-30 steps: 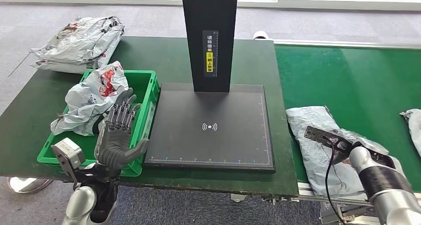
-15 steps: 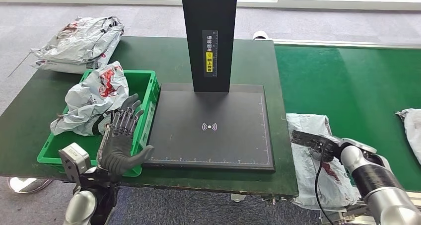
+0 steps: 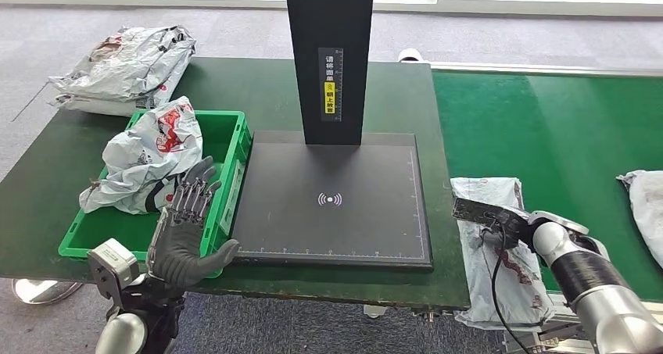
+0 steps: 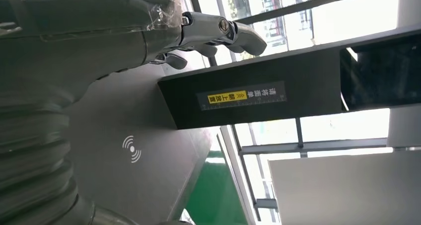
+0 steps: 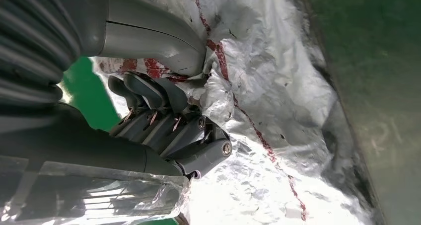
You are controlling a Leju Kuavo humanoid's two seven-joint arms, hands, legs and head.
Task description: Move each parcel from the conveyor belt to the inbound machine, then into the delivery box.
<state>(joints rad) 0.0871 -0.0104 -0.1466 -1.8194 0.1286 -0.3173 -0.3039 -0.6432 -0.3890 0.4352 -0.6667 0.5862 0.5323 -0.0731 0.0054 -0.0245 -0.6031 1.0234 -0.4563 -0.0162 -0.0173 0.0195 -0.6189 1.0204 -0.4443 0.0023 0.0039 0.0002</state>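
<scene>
So the grey parcel (image 3: 500, 248) with the red markings is lying at the near left end of the green conveyor belt (image 3: 547, 127), right up against the edge of the desk (image 3: 391, 80), with its near end drooping off the front of the belt. The right robot hand (image 3: 512, 230) is on top of it, and in the right wrist view you can see the fingers (image 5: 164, 113) curled in and the thumb bunching the crinkly plastic, so it's gripping the parcel. Just left of that sits the inbound machine (image 3: 332, 198), a flat dark pad with a wireless symbol in the middle and a black upright post at the back carrying a yellow label. Left of the pad, touching its side, is the green delivery box (image 3: 227, 135), and there's already a crumpled parcel in the box (image 3: 148, 155) that spills over its left rim. The left robot hand (image 3: 188, 229) is held up at the near right corner of the box with its fingers spread and nothing in it. Further out, a pile of parcels (image 3: 129, 65) lies on the far left corner of the desk, and another parcel (image 3: 645, 205) pokes in at the right edge on the belt.
</scene>
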